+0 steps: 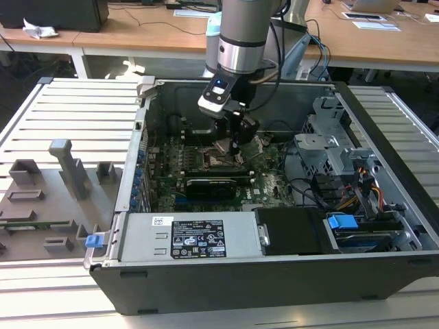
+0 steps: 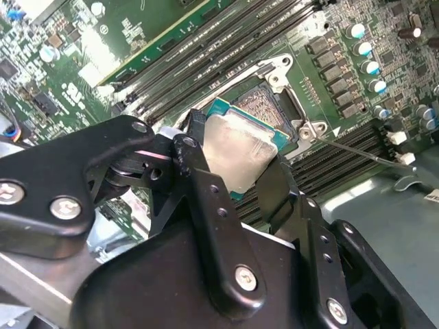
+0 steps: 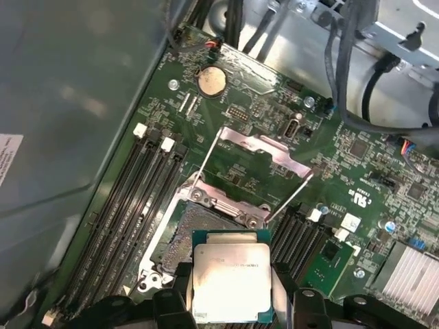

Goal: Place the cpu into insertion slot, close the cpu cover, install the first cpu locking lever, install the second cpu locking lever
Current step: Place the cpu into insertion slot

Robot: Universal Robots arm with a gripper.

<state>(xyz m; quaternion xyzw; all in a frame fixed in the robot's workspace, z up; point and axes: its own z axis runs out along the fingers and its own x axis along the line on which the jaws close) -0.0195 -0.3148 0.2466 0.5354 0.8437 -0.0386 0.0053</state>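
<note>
My gripper (image 1: 232, 145) hangs inside the open computer case, shut on the cpu (image 3: 231, 282), a flat silver-topped square with a teal edge, also seen between the black fingers (image 2: 199, 171) in the second wrist view. The cpu (image 2: 240, 147) hovers tilted just over one edge of the insertion slot (image 3: 177, 236), whose dark pin field is bare. The cpu cover (image 3: 264, 147) is swung open, lying back beyond its hinge. Two thin wire locking levers (image 3: 206, 161) stand raised on either side of it.
Long black memory slots (image 3: 137, 199) flank the socket on the green motherboard (image 1: 267, 175). A long black card (image 1: 212, 185) lies in front of the socket. A power supply (image 1: 195, 236), drive cage (image 1: 329, 147) and cables crowd the case. Grey fixtures (image 1: 65, 171) stand on the table.
</note>
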